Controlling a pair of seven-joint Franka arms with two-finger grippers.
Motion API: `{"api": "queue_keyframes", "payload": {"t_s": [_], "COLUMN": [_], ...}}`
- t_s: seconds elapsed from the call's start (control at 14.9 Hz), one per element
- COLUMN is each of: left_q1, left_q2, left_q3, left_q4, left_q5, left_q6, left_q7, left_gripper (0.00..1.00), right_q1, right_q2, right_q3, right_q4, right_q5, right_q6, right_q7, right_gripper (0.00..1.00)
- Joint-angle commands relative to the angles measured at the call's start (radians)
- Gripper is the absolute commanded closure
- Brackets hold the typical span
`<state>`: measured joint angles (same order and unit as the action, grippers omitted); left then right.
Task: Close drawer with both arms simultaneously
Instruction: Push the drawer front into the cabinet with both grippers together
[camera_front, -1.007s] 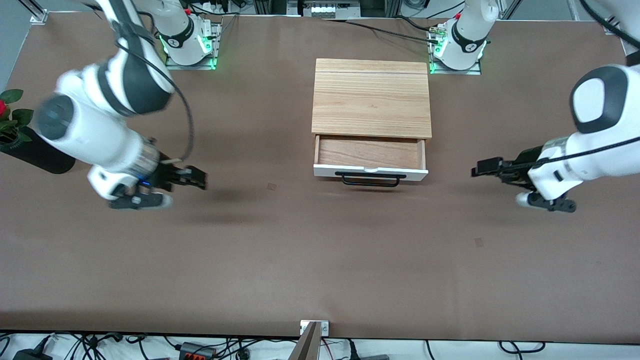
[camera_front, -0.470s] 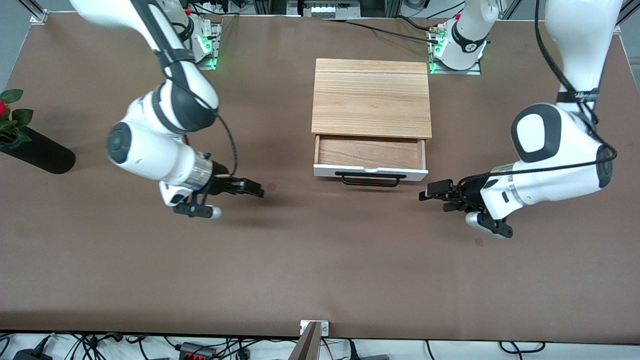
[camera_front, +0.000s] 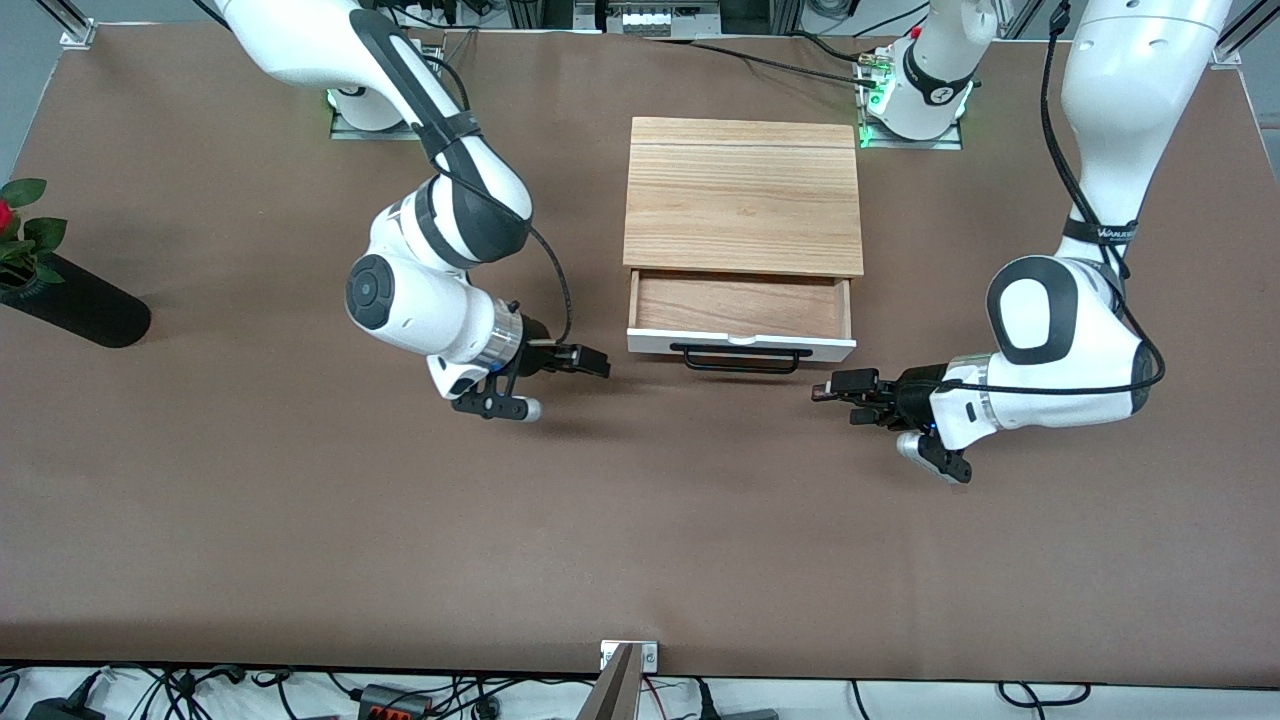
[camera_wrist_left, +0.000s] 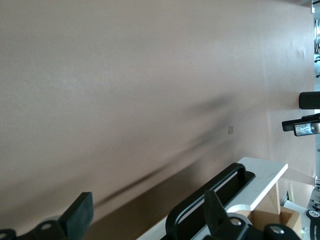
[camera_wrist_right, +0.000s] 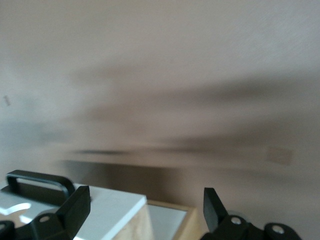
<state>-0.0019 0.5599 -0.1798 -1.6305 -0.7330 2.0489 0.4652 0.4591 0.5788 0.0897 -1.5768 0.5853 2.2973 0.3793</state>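
The left gripper (camera_front: 826, 390) hangs well above the bare table (camera_front: 640, 540), just off the drawer's corner toward the left arm's end and a little nearer the front camera than the drawer's white panel. In the left wrist view its two fingers (camera_wrist_left: 80, 212) stand well apart with nothing between them, and the black handle and white panel show past them. The right gripper (camera_front: 598, 362) is well above the table beside the other corner of the drawer, toward the right arm's end, about level with the white panel and not touching it. In the right wrist view its fingers (camera_wrist_right: 77, 205) are spread wide and empty, with the panel's corner and the end of the handle between them and farther off

The drawer (camera_front: 740, 310) stands pulled out of the cabinet (camera_front: 743, 195), its reddish-brown wooden floor open to view. Its white front panel (camera_front: 741, 347) faces the front camera, and the long black handle (camera_front: 741, 360) runs along it. The light-wood cabinet sits at the middle of the table, farther from the front camera than both grippers. At the table's edge on the right arm's end a black vase (camera_front: 75, 305) lies slanted, with a red flower (camera_front: 8, 215) and green leaves at its mouth
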Motion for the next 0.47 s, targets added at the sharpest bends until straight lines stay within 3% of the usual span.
{"api": "queue_keyframes", "payload": {"t_s": [0.0,0.2,0.4], "left_q1": [0.011,0.016,0.016], "left_q2": [-0.011,-0.018,-0.02], "left_q3": [-0.033,-0.035,-0.035], "left_q4": [-0.051,-0.098,-0.126], "left_q5": [-0.029,-0.054,-0.092], "left_q6": [0.008,-0.001,-0.003], "left_q7": [0.03,0.023,0.01], "left_gripper": [0.05,0.07,0.07], "right_q1": [0.013,0.021,0.047], "right_q2": [0.012,0.041,0.079], "right_q3": [-0.007,-0.007,-0.007], "right_q4": [0.031,0.046,0.075], "right_q5": [0.039,0.106,0.111], "right_q6": [-0.002,-0.004,-0.004], "right_q7": [0.007,-0.008,-0.014], "right_gripper": [0.0,0.0,0.0]}}
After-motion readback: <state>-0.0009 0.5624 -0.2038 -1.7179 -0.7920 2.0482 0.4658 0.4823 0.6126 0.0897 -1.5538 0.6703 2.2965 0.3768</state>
